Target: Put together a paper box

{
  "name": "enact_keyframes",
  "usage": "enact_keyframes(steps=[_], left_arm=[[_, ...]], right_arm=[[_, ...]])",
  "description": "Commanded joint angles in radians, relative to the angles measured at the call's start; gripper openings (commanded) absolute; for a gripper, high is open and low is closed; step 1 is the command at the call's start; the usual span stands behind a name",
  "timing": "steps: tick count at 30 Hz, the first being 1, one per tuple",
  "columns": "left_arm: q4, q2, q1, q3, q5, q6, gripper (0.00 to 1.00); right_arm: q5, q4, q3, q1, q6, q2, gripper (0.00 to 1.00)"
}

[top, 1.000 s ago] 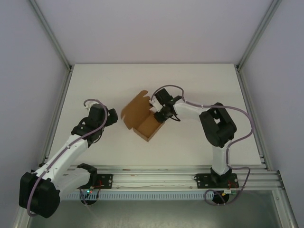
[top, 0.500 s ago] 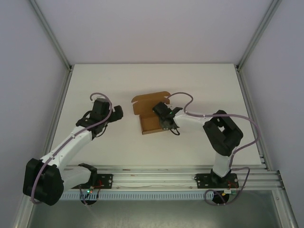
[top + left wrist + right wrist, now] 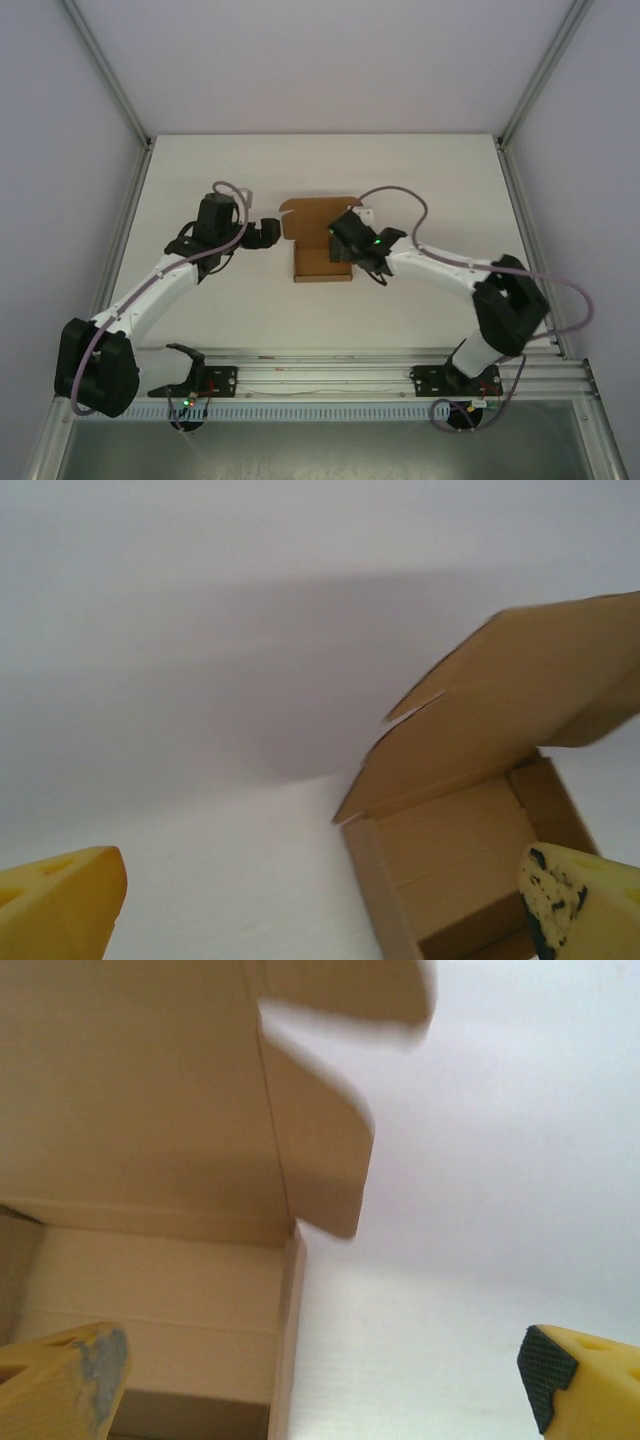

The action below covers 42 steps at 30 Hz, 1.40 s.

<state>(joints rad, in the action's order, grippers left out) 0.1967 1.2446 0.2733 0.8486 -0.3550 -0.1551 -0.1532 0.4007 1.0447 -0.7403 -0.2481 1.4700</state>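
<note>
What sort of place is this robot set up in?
Probably a lab test cell: a white table walled in by plain panels on aluminium posts, a left arm and right arm bolted to a rail, and one paper box.

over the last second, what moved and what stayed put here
The brown kraft cardboard box turned clockwise, seen from above, until it sat square with the white table, and slid slightly right. The right pincer swung along at its right wall, nearly shut, then opened and rose. The left pincer advanced right toward the box's left side, open and apparently apart from it. The lid flap stayed up; nothing was gripped.
</note>
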Motion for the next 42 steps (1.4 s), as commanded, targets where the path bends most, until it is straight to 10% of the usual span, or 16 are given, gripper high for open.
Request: enact_keyframes(steps=[1,7,16,32,42], left_arm=[[0.024,0.07,0.002,0.107,-0.154,0.214,1.0],[0.219,0.26,0.002,0.299,-0.24,0.432,1.0],[0.367,0.403,0.002,0.452,-0.24,0.608,0.77],[0.422,0.472,0.011,0.523,-0.245,0.633,0.02],[0.301,0.441,0.076,0.541,-0.009,0.364,0.0]], right_arm=[[0.188,-0.102,-0.007,0.093,0.347,-0.064,1.0],[0.52,0.097,0.22,0.219,0.717,0.07,1.0],[0.623,0.379,0.51,0.288,0.849,0.343,0.75],[0.582,0.423,0.539,0.294,0.855,0.379,0.19],[0.543,0.306,0.524,0.29,0.59,0.314,0.03]])
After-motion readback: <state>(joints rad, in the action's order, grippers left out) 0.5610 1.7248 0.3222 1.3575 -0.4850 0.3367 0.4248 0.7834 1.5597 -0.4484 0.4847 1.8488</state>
